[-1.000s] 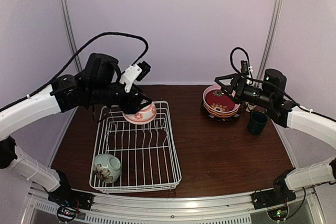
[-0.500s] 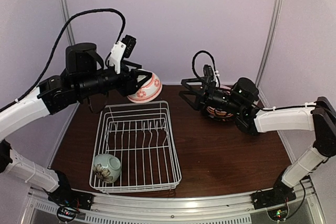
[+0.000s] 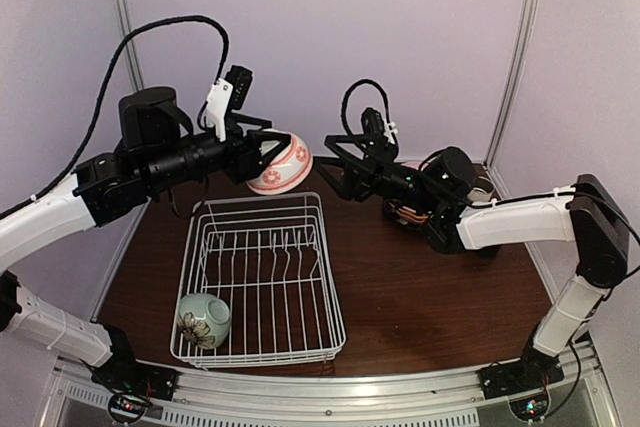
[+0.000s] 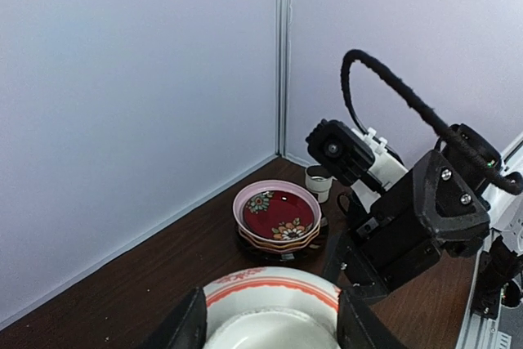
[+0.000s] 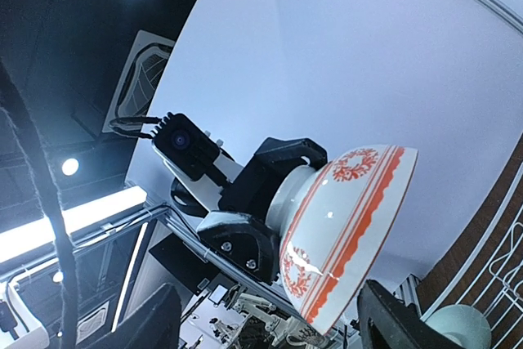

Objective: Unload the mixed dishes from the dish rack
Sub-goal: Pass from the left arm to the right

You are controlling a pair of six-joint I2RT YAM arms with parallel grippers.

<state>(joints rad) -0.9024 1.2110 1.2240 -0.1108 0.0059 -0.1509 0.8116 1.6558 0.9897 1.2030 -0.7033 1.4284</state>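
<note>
Bowl of pink-white ceramic (image 3: pixel 280 169) is clamped sideways in the left gripper (image 3: pixel 262 153); just to its right, the right gripper (image 3: pixel 337 164) is held wide open and empty.

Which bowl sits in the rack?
The pale-green floral bowl, in the rack's near-left corner; the red-and-white bowl hangs in the left gripper.

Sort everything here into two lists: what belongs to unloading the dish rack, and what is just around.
Job: dish rack, pink-white bowl in the left gripper, pale-green bowl in the rack, stacked dishes, white cup, open right gripper.
Just around: table, frame post.
</note>
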